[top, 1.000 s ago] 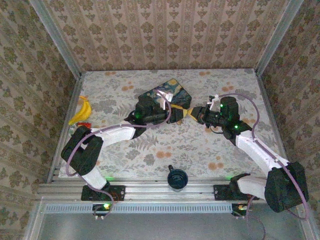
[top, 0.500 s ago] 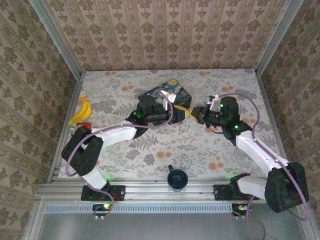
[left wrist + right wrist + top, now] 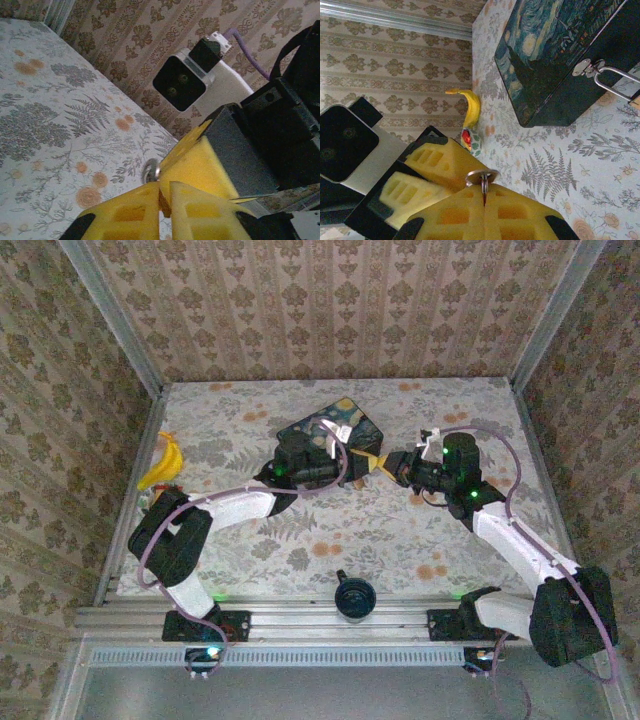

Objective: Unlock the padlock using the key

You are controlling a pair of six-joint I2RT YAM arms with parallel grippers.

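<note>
Top view, left to right: banana (image 3: 165, 462) at left edge of worktop (image 3: 250, 530); dark blue painted box (image 3: 332, 428) centre back. Left end effector (image 3: 164, 189) pressed shut, its yellow tips up against right end effector (image 3: 483, 189) just in front of box; whether it pinches anything, cannot tell. Right end effector clamped on key (image 3: 482, 176), ring end poking past the tips. Padlock (image 3: 615, 91) hangs by silver shackle from box hasp (image 3: 585, 67), body mostly cut by frame edge, apart from key
</note>
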